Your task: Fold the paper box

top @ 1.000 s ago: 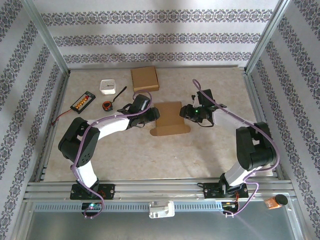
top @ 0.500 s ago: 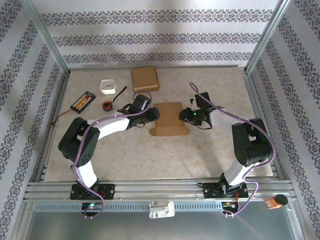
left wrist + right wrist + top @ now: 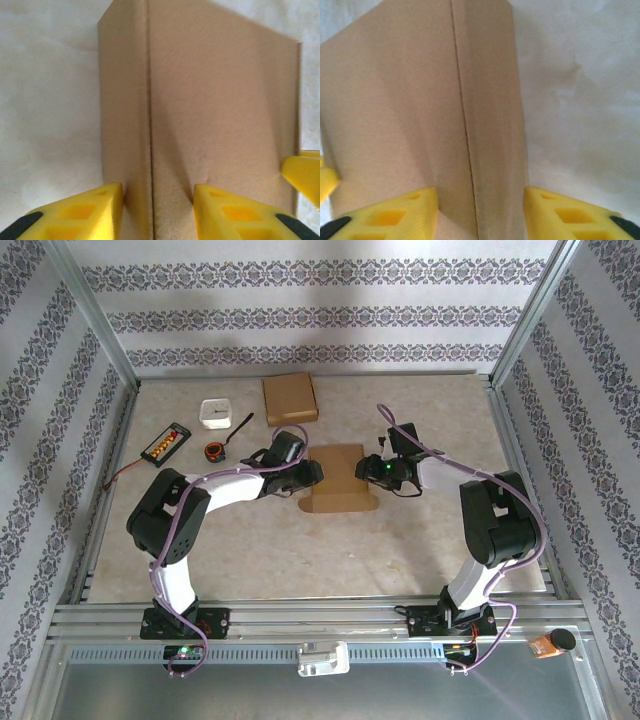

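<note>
Both pairs of jaws stand spread, pinching nothing. The left gripper (image 3: 157, 200) straddles the crease of the paper box's (image 3: 338, 480) 9 o'clock flap and the right gripper (image 3: 480, 200) the 3 o'clock one, likely to raise both walls together. The box lies flat mid-table (image 3: 300, 550).

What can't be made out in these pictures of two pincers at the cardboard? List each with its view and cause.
- Cardboard side edges: top view, covered by both wrists.
- Left pincer finger bases: left wrist view, cut off by the bottom edge.
- Right pincer finger bases: right wrist view, likewise cut off.
- Black tray contents: top view, too small.
</note>
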